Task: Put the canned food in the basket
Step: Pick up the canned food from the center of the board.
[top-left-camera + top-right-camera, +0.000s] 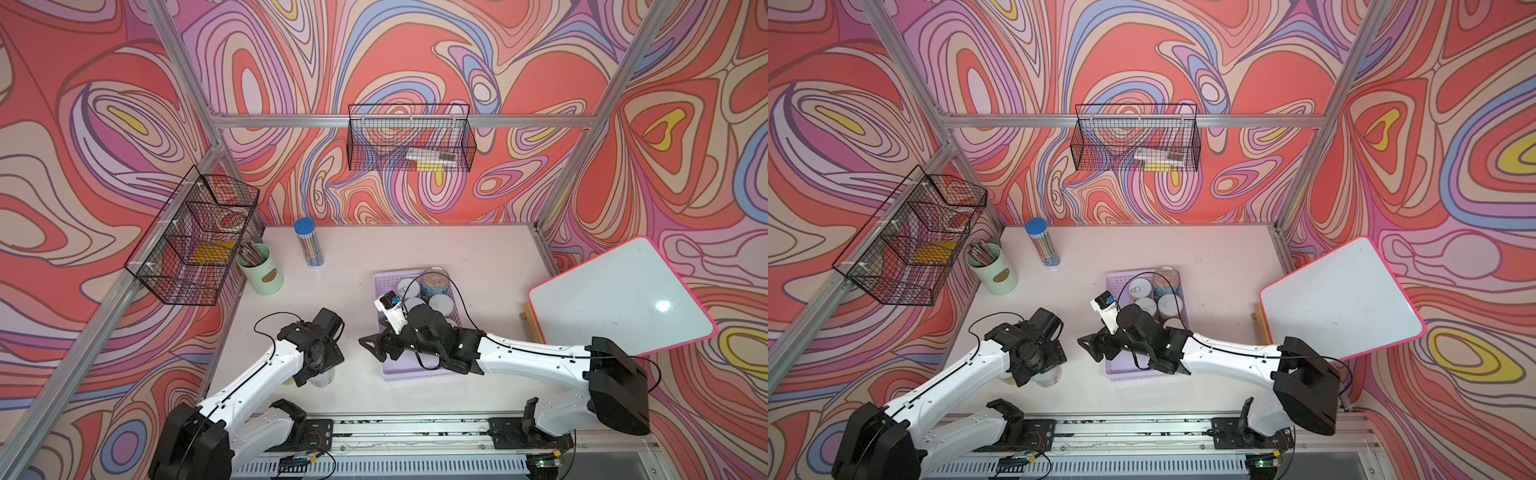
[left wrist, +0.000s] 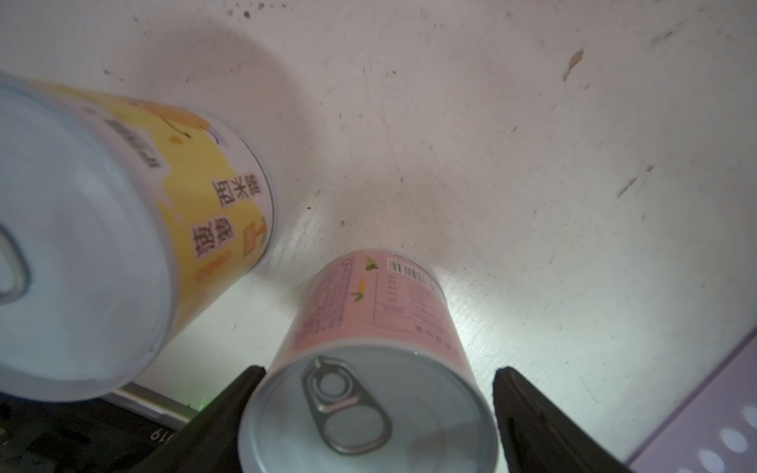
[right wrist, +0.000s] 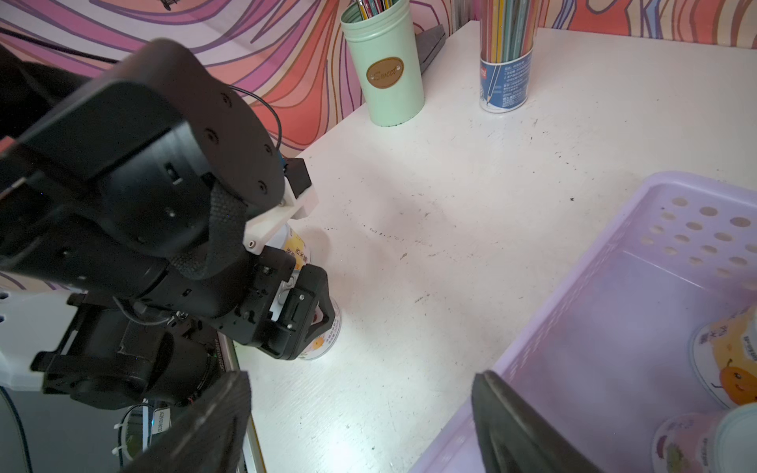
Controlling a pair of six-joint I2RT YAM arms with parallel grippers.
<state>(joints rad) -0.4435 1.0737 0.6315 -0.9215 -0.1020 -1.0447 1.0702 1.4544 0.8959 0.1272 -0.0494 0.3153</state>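
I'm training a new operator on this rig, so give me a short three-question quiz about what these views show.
1. True or false: the left gripper stands open astride the pink-labelled can on the table.
2. Where is the blue-labelled can? A) in the lilac basket B) in a black wire basket C) beside the pencil cup
3. How many cans are visible on the table outside the basket?
Key: 1 true; 2 A; 3 two, the pink-labelled one and a yellow-labelled can.
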